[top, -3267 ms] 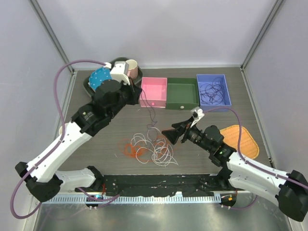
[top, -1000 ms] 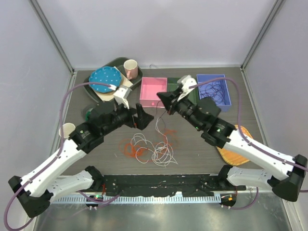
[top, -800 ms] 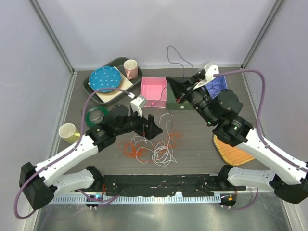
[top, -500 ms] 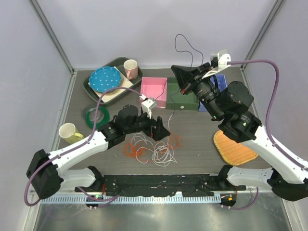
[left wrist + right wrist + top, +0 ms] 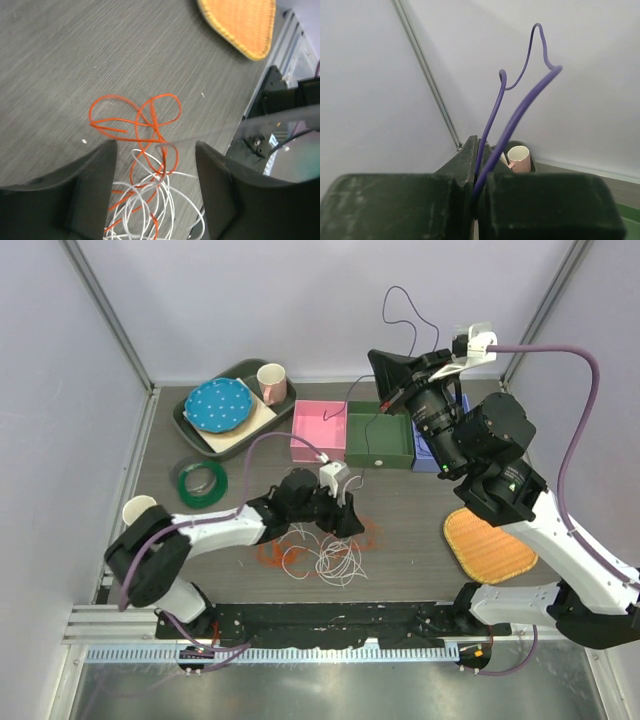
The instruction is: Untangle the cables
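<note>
A loose tangle of white cable and red-orange cable lies on the dark table near the front. My left gripper hangs low over it, open. In the left wrist view the red-orange loops and white loops lie between and beyond my left gripper's spread fingers, with nothing pinched. My right gripper is raised high at the back, shut on a dark purple cable. That cable loops above my right gripper, and a thin strand trails down toward the pile.
Pink bin and green bin stand at the back, a blue bin mostly hidden behind my right arm. A tray holds a blue plate and pink cup. Green tape roll, pale cup, orange woven mat.
My right gripper has risen higher and further back with the purple cable. My left arm has stretched right and down over the tangle, its jaws much wider.
</note>
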Tool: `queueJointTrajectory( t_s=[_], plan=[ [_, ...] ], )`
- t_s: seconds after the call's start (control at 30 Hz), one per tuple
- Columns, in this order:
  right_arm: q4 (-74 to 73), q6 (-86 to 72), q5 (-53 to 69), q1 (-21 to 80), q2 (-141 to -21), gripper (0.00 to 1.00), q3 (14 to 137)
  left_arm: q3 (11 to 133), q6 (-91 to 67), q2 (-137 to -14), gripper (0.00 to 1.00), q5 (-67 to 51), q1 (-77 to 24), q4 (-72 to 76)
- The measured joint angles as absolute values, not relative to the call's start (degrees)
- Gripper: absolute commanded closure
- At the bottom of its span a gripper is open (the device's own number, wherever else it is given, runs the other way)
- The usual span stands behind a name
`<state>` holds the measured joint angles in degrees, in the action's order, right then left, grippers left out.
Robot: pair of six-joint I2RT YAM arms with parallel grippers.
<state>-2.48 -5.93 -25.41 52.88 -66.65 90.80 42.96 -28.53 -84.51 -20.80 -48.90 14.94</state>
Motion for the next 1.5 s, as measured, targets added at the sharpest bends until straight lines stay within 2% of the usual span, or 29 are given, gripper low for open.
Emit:
queueJointTrajectory(
  t_s=[0.03,0.07,0.23,0.47,0.63,0.77,0.93,0.97,1.03,1.07,1.1,1.17,1.23,1.5],
  plan=[
    [-2.42,-5.91,-25.43,52.88,-66.50,0.99,90.85,43.72,-29.17,-87.18,0.66,-20.60,-48.99,15.53],
    [-2.35,-5.87,-25.52,52.88,-66.46,0.99,90.87,44.53,-29.76,-89.62,0.99,-20.36,-49.01,15.81],
    [-2.26,-3.05,-31.55,52.88,-66.54,0.99,90.89,44.84,-31.90,-93.30,1.00,-18.59,-49.10,16.43],
    [6.26,10.31,-49.80,49.91,-69.95,0.99,91.35,31.29,-37.69,-78.78,1.00,-10.02,-49.12,18.72],
    [7.90,15.84,-54.28,39.22,-75.13,0.99,95.26,30.13,-42.94,-74.26,1.00,0.62,-49.17,13.13],
    [6.94,15.27,-53.76,29.19,-76.95,0.99,95.90,30.09,-44.91,-74.00,1.00,5.89,-49.17,8.82],
    [4.56,13.37,-50.98,22.15,-79.22,0.99,99.70,30.09,-46.04,-74.46,1.00,9.45,-49.17,4.91],
    [4.45,13.19,-50.13,21.65,-79.55,0.99,100.22,30.11,-46.04,-74.67,0.96,9.58,-49.17,4.60],
    [4.32,13.06,-48.31,21.37,-79.99,0.99,100.97,30.35,-45.65,-74.98,0.57,9.37,-49.17,3.97],
    [4.29,13.10,-47.70,21.37,-80.25,0.99,101.16,30.55,-44.75,-75.02,0.45,9.10,-49.17,3.88],
    [4.29,13.15,-46.92,21.37,-80.53,0.99,101.34,30.76,-43.97,-75.00,0.29,8.54,-49.17,3.90],
    [4.27,13.19,-45.76,21.39,-81.10,0.99,101.38,31.35,-42.70,-74.76,0.18,7.14,-49.17,3.99],
    [4.60,13.52,-45.45,21.34,-81.95,0.99,101.10,31.97,-41.54,-73.95,0.00,5.91,-49.17,3.88],
    [7.77,14.87,-45.34,20.67,-86.78,0.99,97.97,38.00,-39.16,-64.34,0.00,6.68,-49.17,-2.35]
  ],
)
